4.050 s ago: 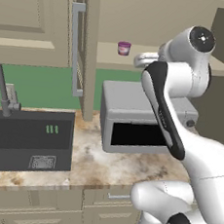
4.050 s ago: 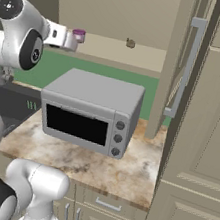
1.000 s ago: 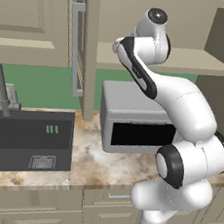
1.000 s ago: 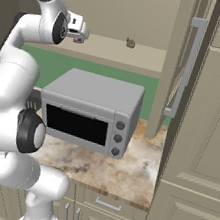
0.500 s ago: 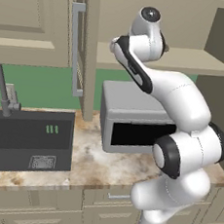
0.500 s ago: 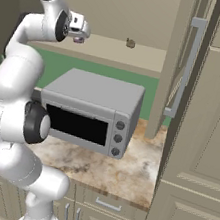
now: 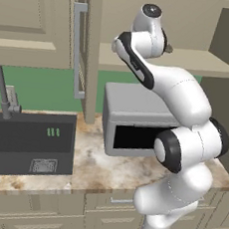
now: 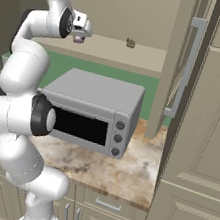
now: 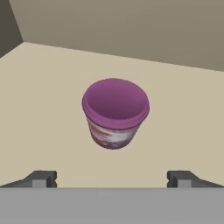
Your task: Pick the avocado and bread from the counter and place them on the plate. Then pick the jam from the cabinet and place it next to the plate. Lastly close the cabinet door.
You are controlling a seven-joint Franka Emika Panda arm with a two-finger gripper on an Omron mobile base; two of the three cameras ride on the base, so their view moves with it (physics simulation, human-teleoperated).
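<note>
My arm hides most of the purple-lidded jar (image 9: 115,113) in the base views; gripper (image 9: 112,178) reaches onto the cabinet shelf (image 9: 43,109), fingers wide apart, nothing held.

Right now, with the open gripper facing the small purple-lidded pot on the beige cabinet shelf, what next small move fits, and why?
Probably ease straight forward until the fingertips flank the small purple-lidded pot, then close. The gripper is open; the pot stands upright on the beige cabinet shelf, centred between the tips but ahead of them, untouched.
</note>
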